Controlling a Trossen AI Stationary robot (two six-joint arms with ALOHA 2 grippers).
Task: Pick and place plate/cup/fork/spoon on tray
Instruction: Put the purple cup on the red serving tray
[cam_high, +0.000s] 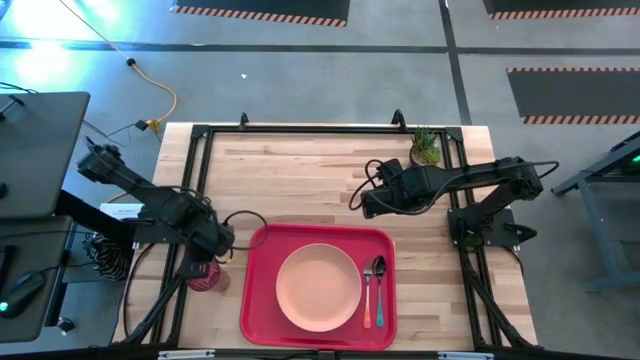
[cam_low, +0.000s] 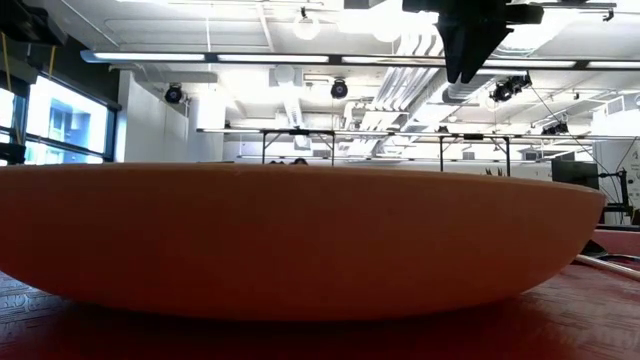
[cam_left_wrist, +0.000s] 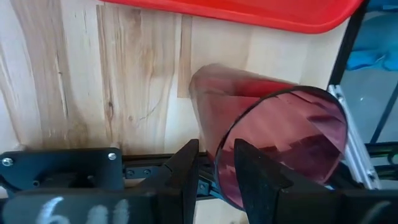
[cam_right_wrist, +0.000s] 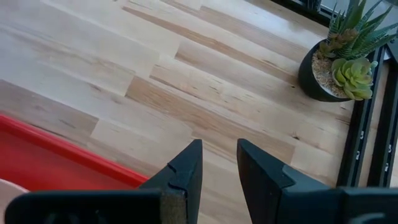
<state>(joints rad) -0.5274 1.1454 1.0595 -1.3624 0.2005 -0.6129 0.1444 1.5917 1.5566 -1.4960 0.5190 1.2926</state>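
The red tray (cam_high: 255, 300) lies at the table's near middle. The peach-pink plate (cam_high: 318, 287) sits in it and fills the low view (cam_low: 300, 240). The orange-handled fork (cam_high: 367, 298) and the teal-handled spoon (cam_high: 379, 300) lie side by side in the tray, to the right of the plate. The dark-red cup (cam_high: 205, 277) is off the tray's left side, near the table's left edge, with my left gripper (cam_high: 213, 262) part open at its rim. My right gripper (cam_high: 362, 205) hangs part open and empty over bare wood beyond the tray's far right corner. My left gripper is about to close on the cup's rim (cam_left_wrist: 219, 155), with one finger (cam_left_wrist: 252, 171) at the mouth side of the wall and the other (cam_left_wrist: 186, 168) outside it. The fingers come from above, slanting down. I cannot tell whether the cup's base is on the wood or clear of it.
A small potted succulent (cam_high: 425, 150) stands at the table's far right corner and also shows in the right wrist view (cam_right_wrist: 339, 68). A black cable loop (cam_high: 245, 222) lies by the tray's far left corner. Bare wood stretches beyond the tray's far edge.
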